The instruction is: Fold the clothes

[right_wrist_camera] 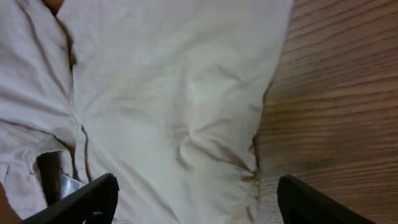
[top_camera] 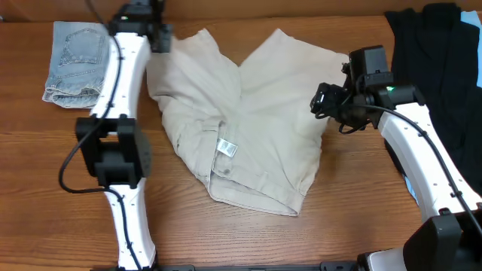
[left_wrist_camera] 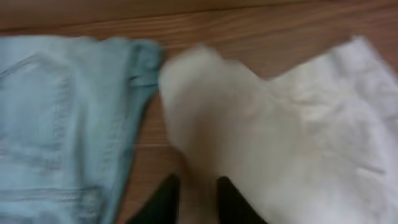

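The pale beige shorts point(top_camera: 256, 113) lie spread and creased across the middle of the table, with a small white label point(top_camera: 227, 147) showing near the waistband. My left gripper point(top_camera: 160, 38) is at the shorts' far left leg corner. In the left wrist view its fingers point(left_wrist_camera: 198, 199) are close together with nothing between them. My right gripper point(top_camera: 325, 102) hangs over the shorts' right edge. In the right wrist view its jaws point(right_wrist_camera: 196, 199) are wide open and empty above the cloth point(right_wrist_camera: 168, 93).
Folded light-blue denim shorts point(top_camera: 75, 60) lie at the far left, also in the left wrist view point(left_wrist_camera: 56, 124), close to the beige leg. Black garments point(top_camera: 444, 68) lie at the far right. Bare wooden table point(right_wrist_camera: 336, 93) lies right of the shorts.
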You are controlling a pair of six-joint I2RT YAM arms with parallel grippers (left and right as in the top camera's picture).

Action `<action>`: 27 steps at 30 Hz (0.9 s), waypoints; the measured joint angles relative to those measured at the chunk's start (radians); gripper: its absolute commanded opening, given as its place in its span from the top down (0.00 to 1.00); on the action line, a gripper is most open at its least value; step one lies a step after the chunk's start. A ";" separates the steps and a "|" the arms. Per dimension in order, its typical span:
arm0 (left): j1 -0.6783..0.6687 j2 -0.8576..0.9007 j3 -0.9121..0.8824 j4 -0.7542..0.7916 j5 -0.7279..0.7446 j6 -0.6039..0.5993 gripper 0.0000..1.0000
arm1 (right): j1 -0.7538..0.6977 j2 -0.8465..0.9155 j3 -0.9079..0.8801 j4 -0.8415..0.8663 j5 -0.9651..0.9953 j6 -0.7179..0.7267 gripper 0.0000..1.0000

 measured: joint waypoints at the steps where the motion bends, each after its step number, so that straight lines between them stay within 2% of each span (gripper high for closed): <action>1: 0.021 0.000 0.000 -0.002 -0.002 -0.008 0.00 | 0.000 0.000 -0.006 0.003 0.000 0.000 0.14; 7: 0.117 0.000 -0.001 -0.066 0.047 -0.035 0.00 | 0.000 0.001 -0.064 0.051 -0.001 0.000 0.14; 15: 0.079 -0.040 0.006 -0.266 0.171 -0.040 0.00 | 0.002 0.073 -0.140 0.083 -0.008 0.000 0.21; 23: 0.036 -0.317 0.039 -0.319 0.207 -0.039 0.00 | 0.041 0.122 -0.288 0.078 -0.051 0.003 0.35; 25: 0.027 -0.370 0.047 -0.325 0.210 -0.039 0.00 | 0.048 0.122 -0.332 0.104 -0.075 0.003 0.41; 27: 0.017 -0.406 0.052 -0.332 0.210 -0.039 0.00 | 0.053 0.122 -0.370 0.142 -0.097 0.003 0.51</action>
